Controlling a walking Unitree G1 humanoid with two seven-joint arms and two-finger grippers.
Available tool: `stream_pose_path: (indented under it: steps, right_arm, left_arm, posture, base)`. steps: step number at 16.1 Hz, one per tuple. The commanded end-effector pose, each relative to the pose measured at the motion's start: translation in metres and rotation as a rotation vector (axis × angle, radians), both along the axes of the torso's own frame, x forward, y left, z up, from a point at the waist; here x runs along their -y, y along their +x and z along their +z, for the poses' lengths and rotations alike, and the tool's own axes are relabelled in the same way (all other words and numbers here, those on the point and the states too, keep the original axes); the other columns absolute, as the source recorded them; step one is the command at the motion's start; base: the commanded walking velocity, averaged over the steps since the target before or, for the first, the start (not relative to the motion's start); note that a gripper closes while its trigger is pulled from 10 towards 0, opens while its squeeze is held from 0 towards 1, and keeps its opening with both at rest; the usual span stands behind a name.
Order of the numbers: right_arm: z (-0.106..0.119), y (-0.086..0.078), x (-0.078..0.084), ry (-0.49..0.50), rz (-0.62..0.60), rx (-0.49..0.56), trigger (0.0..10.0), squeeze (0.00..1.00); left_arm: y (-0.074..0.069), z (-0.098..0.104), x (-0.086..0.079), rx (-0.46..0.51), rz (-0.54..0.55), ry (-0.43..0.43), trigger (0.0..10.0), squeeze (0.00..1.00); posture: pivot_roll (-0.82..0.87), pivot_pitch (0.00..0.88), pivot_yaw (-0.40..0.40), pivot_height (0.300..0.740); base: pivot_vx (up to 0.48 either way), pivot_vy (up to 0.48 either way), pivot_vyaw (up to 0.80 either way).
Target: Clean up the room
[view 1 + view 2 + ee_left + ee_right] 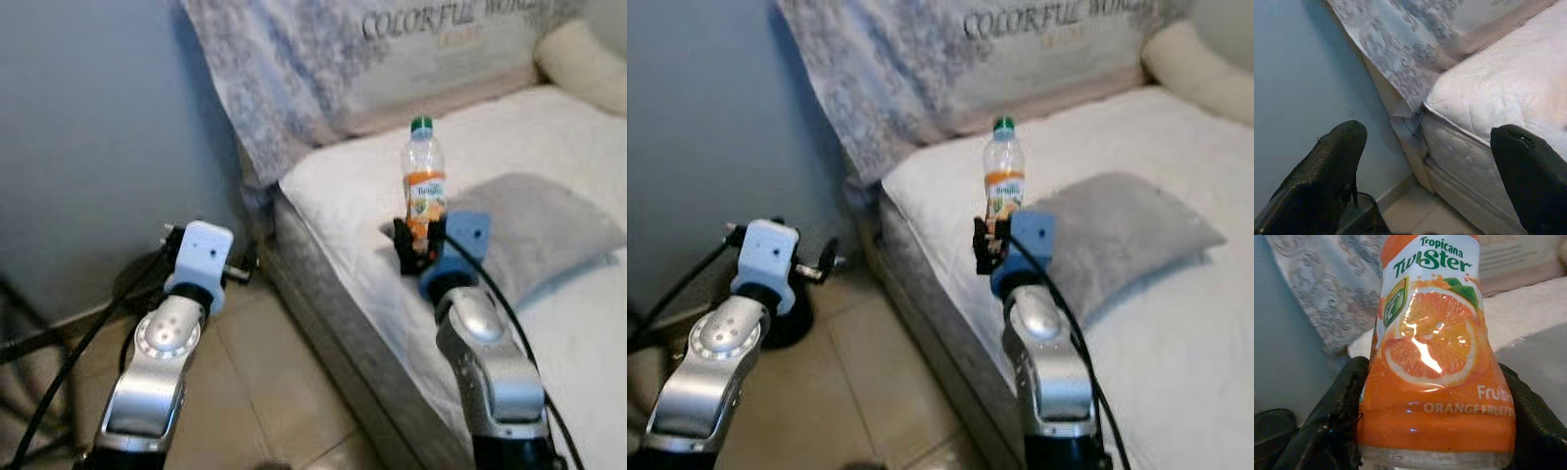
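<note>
One orange bottle (423,183) upright above bed (343,186), right tool (419,245) clamped round it (grey pillow (544,227) just beside); left tool (1425,166) apart.

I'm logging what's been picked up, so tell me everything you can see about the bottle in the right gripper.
The bottle is clear plastic with a green cap and an orange Tropicana Twister label showing a sliced orange. It stands upright above the white mattress near the bed's edge, beside a grey pillow. The right gripper clamps its lower part, one black finger on each side.
</note>
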State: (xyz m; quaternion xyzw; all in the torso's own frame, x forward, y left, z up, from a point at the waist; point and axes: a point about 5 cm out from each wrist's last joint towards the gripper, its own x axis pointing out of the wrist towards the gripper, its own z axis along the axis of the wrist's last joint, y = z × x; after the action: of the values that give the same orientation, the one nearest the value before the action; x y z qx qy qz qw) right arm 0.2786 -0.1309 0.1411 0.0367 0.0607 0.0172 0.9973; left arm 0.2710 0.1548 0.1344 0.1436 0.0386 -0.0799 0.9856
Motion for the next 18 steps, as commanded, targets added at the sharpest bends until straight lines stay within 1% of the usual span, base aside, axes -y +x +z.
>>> stream_pose_path:
  steps: [1, 2, 3, 5, 7, 10, 12, 13, 14, 16, 18]
  right_arm:
    - [-0.003, 0.000, 0.000, 0.010, 0.013, -0.029, 10.0, 0.00]
    - [-0.007, 0.000, 0.001, 0.024, -0.005, -0.057, 10.0, 0.00]
    - [-0.008, 0.000, 0.001, 0.024, -0.010, -0.064, 10.0, 0.00]
    - [-0.013, 0.001, 0.001, 0.039, -0.006, -0.089, 10.0, 0.00]
    - [-0.011, 0.004, 0.001, 0.038, 0.004, -0.084, 10.0, 0.00]
    - [-0.015, 0.011, 0.003, 0.018, -0.002, -0.101, 10.0, 0.00]
    - [-0.023, 0.014, 0.006, -0.024, -0.002, -0.119, 10.0, 0.00]
    - [-0.034, 0.013, 0.010, -0.032, -0.006, -0.149, 10.0, 0.00]
    - [-0.036, 0.012, 0.011, -0.023, -0.009, -0.158, 10.0, 0.00]
    - [-0.034, 0.013, 0.011, -0.023, -0.022, -0.154, 10.0, 0.00]
    - [-0.034, 0.015, 0.012, -0.012, -0.036, -0.148, 10.0, 0.00]
  left_arm:
    - [-0.001, -0.001, -0.002, -0.001, 0.005, 0.003, 10.0, 0.00]
    - [-0.001, 0.000, -0.002, 0.006, 0.002, -0.006, 10.0, 0.00]
    - [-0.001, 0.001, -0.002, 0.009, 0.001, -0.011, 10.0, 0.00]
    - [0.000, 0.002, -0.002, 0.010, -0.002, -0.037, 10.0, 0.00]
    - [0.001, 0.001, -0.004, 0.008, 0.012, -0.047, 10.0, 0.00]
    - [0.001, 0.000, -0.009, 0.008, 0.033, -0.056, 10.0, 0.00]
    - [-0.001, -0.001, -0.011, 0.007, 0.040, -0.051, 10.0, 0.00]
    - [-0.004, -0.004, -0.017, -0.004, 0.054, -0.041, 10.0, 0.00]
    - [-0.006, -0.007, -0.022, -0.013, 0.064, -0.034, 10.0, 0.00]
    - [-0.008, -0.011, -0.027, -0.023, 0.071, -0.027, 10.0, 0.00]
    - [-0.008, -0.009, -0.026, -0.020, 0.069, -0.026, 10.0, 0.00]
  posture:
    - [0.04, 0.000, 0.045, 0.740]
    - [0.05, 0.000, 0.043, 0.740]
    - [0.05, 0.000, 0.041, 0.740]
    - [0.05, 0.000, 0.037, 0.740]
    - [0.05, 0.000, 0.034, 0.740]
    - [0.07, 0.000, 0.009, 0.740]
    - [0.09, 0.000, -0.004, 0.740]
    - [0.10, 0.000, -0.006, 0.740]
    - [0.10, 0.000, -0.005, 0.740]
    - [0.10, 0.000, -0.005, 0.740]
    - [0.10, 0.000, -0.004, 0.740]
  base:
    - [0.000, 0.000, 0.80]
    - [0.000, 0.000, 0.80]
    - [0.000, 0.000, 0.80]
    - [0.000, 0.000, 0.00]
    - [0.000, 0.000, 0.00]
    - [0.268, 0.000, 0.00]
    - [0.302, 0.000, 0.00]
    - [0.304, 0.000, 0.80]
    - [0.307, 0.000, 0.80]
    - [0.309, 0.000, 0.80]
    - [0.307, 0.000, 0.00]
